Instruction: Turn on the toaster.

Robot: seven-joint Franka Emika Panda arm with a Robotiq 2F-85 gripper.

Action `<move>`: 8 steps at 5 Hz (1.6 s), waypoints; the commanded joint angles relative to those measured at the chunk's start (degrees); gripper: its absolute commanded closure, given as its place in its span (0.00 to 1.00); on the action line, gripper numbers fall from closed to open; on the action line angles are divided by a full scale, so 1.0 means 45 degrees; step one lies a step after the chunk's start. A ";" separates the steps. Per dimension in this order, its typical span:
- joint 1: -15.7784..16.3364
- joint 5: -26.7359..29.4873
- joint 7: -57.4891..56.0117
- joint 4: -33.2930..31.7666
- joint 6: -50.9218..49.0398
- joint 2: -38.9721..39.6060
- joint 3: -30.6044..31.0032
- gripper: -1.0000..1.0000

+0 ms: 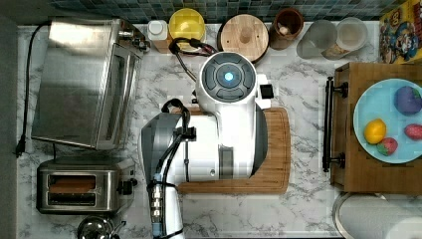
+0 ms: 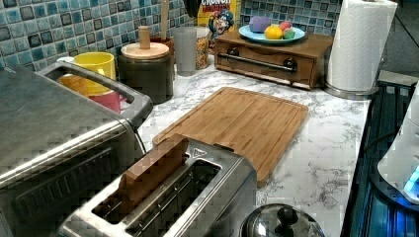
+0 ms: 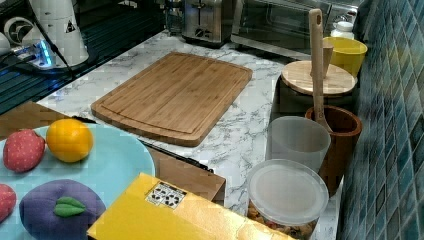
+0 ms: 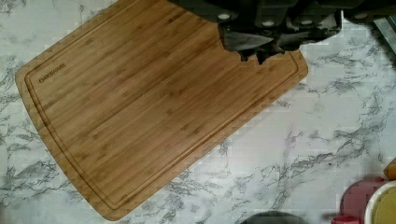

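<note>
Marble-patterned surface (image 1: 298, 69) runs under blue mosaic tile, and the arm hangs high over its middle. From the wrist view, the pincer (image 4: 254, 51) hovers above one corner of the bamboo cutting board (image 4: 154, 102), holding nothing; its dark tips sit close together, though I cannot tell whether they are fully pressed together or slightly parted. That height and central spot look like a neutral start pose, giving free travel in any direction.

Outward from there, the board lies flat and bare, a working area left open. The toaster (image 1: 82, 191) stands at the top view's lower left, just below the large steel toaster oven (image 1: 84, 82). 1 slice of something brown stands in 1 of its 2 slots (image 2: 153, 173), riding high, which suggests the lever (image 1: 128, 186) is still up and the task not yet begun. The lever faces the arm's side, so a downward push should be reachable. A steel lid with a black knob (image 2: 281, 222) sits just beside the toaster and could crowd the approach.
</note>
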 commanded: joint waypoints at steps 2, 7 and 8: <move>0.0243 0.0665 -0.1426 -0.0632 0.0219 -0.0007 0.0268 1.00; 0.1437 0.1790 -0.2986 -0.4530 0.2213 -0.1657 0.2320 1.00; 0.1624 0.2163 -0.3747 -0.5107 0.2562 -0.2230 0.2656 1.00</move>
